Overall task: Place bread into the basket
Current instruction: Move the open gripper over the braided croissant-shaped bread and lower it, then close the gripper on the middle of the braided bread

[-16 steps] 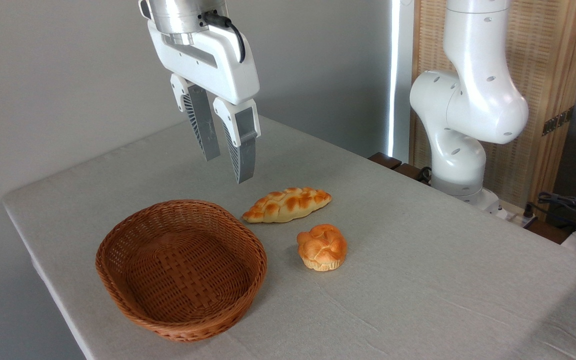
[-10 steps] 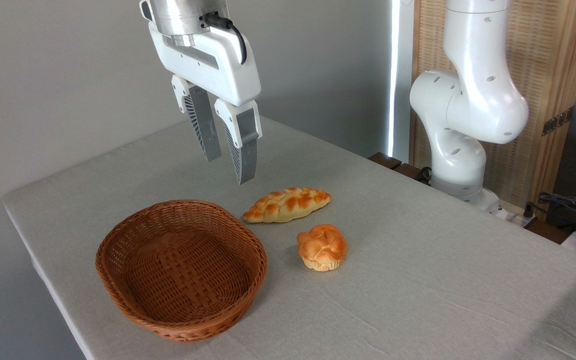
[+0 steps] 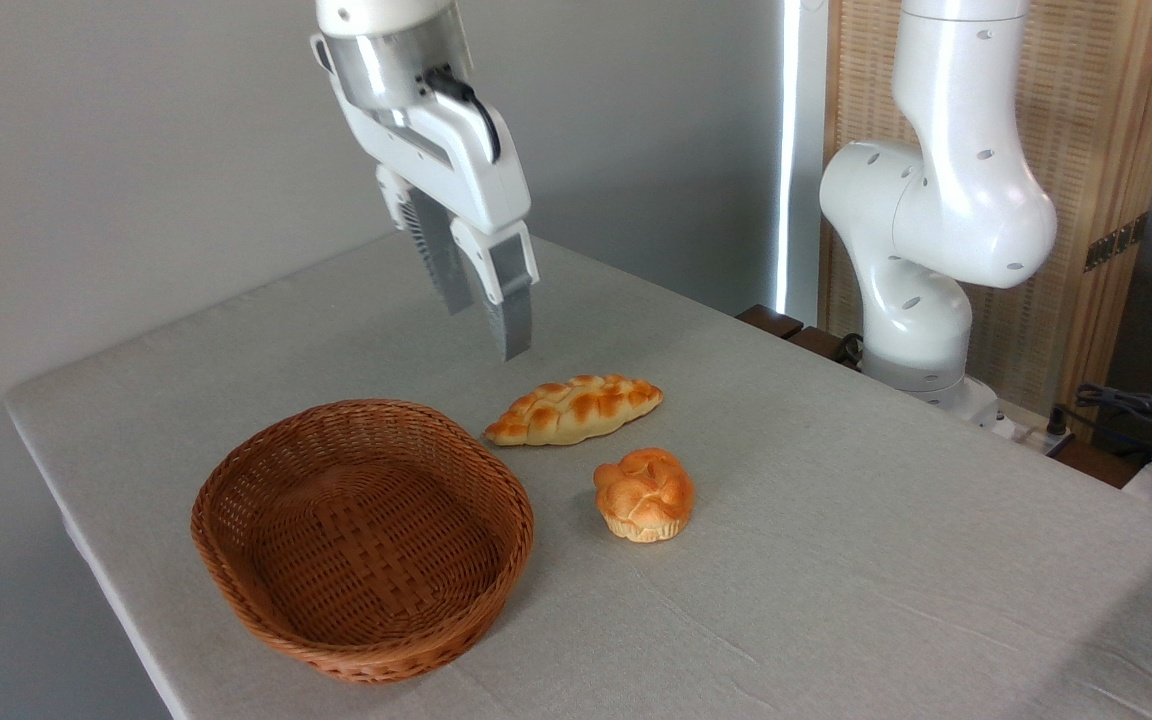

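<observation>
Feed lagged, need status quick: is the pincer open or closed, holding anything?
Pincer: open, empty, in the air above the table, touching nothing.

arm (image 3: 946,200): upper links run off the top edge
gripper (image 3: 484,325): both fingers in plain view, gap clear
table (image 3: 836,560): cut by bottom and right edges

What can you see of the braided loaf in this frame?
The braided loaf is long with pointed ends, golden-yellow with orange-brown toasted bumps. It lies flat on the grey tablecloth, angled slightly, just right of the wicker basket and apart from it, behind the round bun. Nothing grips it.
</observation>
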You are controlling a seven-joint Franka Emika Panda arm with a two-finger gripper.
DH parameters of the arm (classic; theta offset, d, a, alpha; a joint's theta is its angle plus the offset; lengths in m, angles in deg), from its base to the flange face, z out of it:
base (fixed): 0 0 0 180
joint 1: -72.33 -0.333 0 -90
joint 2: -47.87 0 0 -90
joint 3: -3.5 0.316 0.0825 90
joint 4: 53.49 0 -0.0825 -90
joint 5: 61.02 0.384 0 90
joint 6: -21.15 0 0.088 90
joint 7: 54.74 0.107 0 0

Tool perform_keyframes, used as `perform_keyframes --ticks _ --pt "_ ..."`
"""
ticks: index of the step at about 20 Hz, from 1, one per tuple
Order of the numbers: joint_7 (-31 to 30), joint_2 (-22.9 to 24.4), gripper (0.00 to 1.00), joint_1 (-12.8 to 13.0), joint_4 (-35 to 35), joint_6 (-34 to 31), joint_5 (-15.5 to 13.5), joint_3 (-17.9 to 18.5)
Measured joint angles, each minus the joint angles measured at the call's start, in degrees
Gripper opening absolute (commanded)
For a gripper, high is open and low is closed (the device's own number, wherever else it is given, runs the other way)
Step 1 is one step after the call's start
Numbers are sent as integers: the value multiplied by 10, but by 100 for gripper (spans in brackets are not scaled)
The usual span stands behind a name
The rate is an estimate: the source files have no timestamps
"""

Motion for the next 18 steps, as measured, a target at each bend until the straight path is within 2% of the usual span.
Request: perform_keyframes --ticks 5,8,13,14,15,16,18 --pt "0 50 100 6 -130 52 -2 -61" --pt "0 56 100 8 -184 72 -2 -91" --pt "1 55 100 8 -254 132 -2 -116" --pt "1 55 91 9 -264 143 -2 -119" --pt "1 55 77 9 -273 154 -2 -120" --pt "1 55 48 9 -281 165 -1 -121" --pt "3 56 24 9 -291 183 -1 -121"
